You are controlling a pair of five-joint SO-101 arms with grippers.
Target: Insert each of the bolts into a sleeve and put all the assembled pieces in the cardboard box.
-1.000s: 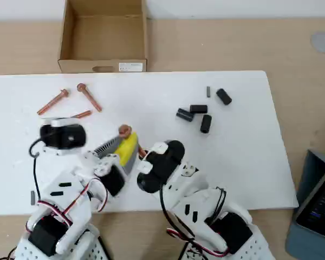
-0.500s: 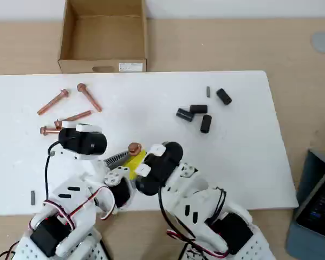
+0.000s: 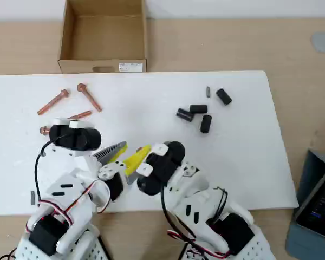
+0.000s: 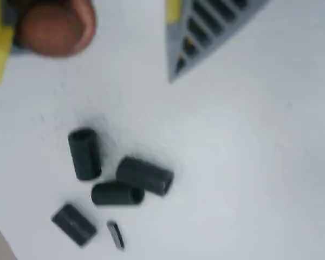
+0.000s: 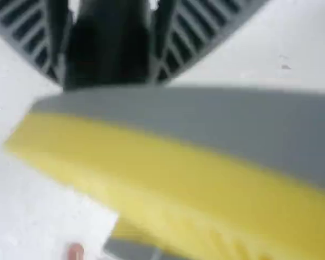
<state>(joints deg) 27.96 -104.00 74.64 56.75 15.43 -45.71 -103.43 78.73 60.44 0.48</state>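
Your right tool (image 5: 109, 76) is clenching a black sleeve (image 5: 108, 43) between its ribbed fingers (image 5: 21, 21). It is hanging low over the near part of the white board (image 3: 244, 162), just ahead of the two arms.

Your left tool (image 3: 135, 149) is standing released right beside it. Its ribbed grey finger (image 4: 206, 32) and its yellow finger (image 3: 136, 160) are spreading well apart. The copper head of a bolt (image 4: 57, 27) is sitting in the gap between them, close to the yellow one and clear of the grey one. You cannot tell from these views how far the bolt's shank is reaching into the black sleeve. In your right wrist view the yellow finger is crossing close in front of the clamped sleeve.

Four loose sleeves (image 3: 199, 109) are lying in a cluster on the far right part of the board, well apart from both tools, with a small dark pin (image 3: 208, 92) near them. Four loose bolts (image 3: 89, 96) are lying on the left part of the board, one of them touching the edge of your left arm's camera housing (image 3: 73, 137) as seen from above.

The cardboard box (image 3: 86, 66) is sitting open-topped on the wooden tabletop (image 3: 292, 49), just beyond the board's far left edge.
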